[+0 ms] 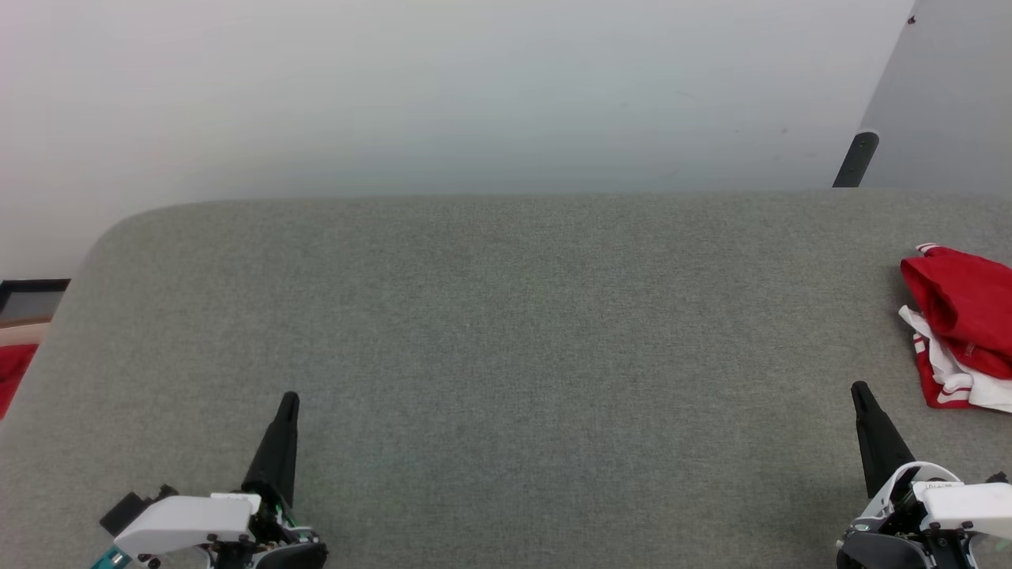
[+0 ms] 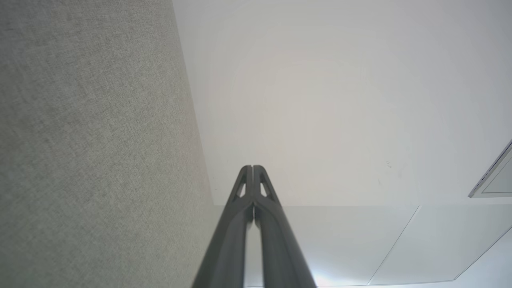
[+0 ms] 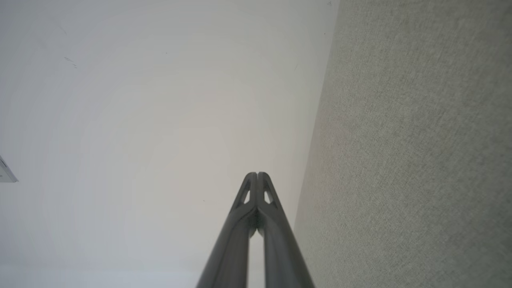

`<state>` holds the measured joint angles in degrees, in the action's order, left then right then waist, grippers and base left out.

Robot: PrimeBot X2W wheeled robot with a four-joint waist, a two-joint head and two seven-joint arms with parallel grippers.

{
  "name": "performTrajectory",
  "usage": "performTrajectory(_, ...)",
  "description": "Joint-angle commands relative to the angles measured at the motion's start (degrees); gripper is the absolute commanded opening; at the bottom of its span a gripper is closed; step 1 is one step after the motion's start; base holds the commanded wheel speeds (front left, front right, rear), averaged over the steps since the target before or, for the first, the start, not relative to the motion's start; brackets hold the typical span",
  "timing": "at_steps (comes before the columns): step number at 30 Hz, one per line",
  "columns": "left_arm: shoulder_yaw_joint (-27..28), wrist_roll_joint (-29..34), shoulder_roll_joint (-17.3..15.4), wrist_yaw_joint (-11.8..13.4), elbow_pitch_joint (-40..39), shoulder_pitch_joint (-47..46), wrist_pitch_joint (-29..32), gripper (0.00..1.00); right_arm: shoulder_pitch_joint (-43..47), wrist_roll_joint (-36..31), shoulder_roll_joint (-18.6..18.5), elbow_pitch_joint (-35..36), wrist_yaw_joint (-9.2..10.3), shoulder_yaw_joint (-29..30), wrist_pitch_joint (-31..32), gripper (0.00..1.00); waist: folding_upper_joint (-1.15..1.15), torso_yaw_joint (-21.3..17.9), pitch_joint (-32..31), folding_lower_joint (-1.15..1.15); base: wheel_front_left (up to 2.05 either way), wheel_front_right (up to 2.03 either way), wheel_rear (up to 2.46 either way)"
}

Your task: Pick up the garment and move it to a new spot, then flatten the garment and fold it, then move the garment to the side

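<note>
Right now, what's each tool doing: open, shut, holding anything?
Left tool: closed, holding nothing.
Right tool: closed, holding nothing.

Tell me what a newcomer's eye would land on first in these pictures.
The bunched red-and-white garment stands out at once. It lies at the far right of the wide grey table and is cut off by the head view's edge. Next come the left gripper and the right gripper at the lower corners, both with jaws shut, holding nothing and apart from the garment.
</note>
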<state>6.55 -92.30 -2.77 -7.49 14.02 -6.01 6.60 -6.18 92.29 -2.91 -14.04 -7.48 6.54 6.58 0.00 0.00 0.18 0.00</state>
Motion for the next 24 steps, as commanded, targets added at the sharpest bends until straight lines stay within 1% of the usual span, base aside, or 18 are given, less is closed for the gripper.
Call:
performTrajectory(1, 0.2, -0.1, 0.0, 0.0, 0.1, -0.5, 0.2, 0.0, -0.2, 0.2, 0.2, 0.0, -0.02, 0.1, 0.1, 0.0, 0.0, 0.0, 0.0, 0.0, 0.0, 0.0, 0.0)
performTrajectory(24, 0.1, -0.1, 0.0, 0.0, 0.1, -0.5, 0.2, 0.0, -0.2, 0.2, 0.1, 0.0, -0.02, 0.0, 0.1, 0.0, 0.0, 0.0, 0.0, 0.0, 0.0, 0.0, 0.0)
